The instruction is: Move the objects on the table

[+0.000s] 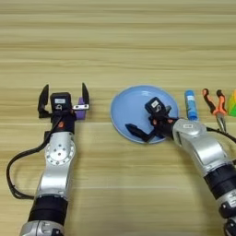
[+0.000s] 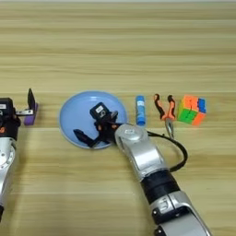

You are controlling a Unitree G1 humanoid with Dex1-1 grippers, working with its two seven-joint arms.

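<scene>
- Over the light-blue plate (image 2: pixel 78 115), my right gripper (image 1: pixel 152 124) was down low, fingers spread, grasping nothing.
- Left gripper (image 1: pixel 63 99) stood released beside the purple block (image 1: pixel 81 110).
- Puzzle cube (image 2: pixel 192 109) lay untouched far right; nothing appeared moved yet.

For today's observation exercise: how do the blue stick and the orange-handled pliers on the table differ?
The blue stick is a single short, straight tube, blue with a white label; the pliers are longer, with two splayed orange handles and metal jaws. The stick lies right beside the light-blue plate; the pliers lie between the stick and the puzzle cube. Both lie flat, pointing front to back.
</scene>
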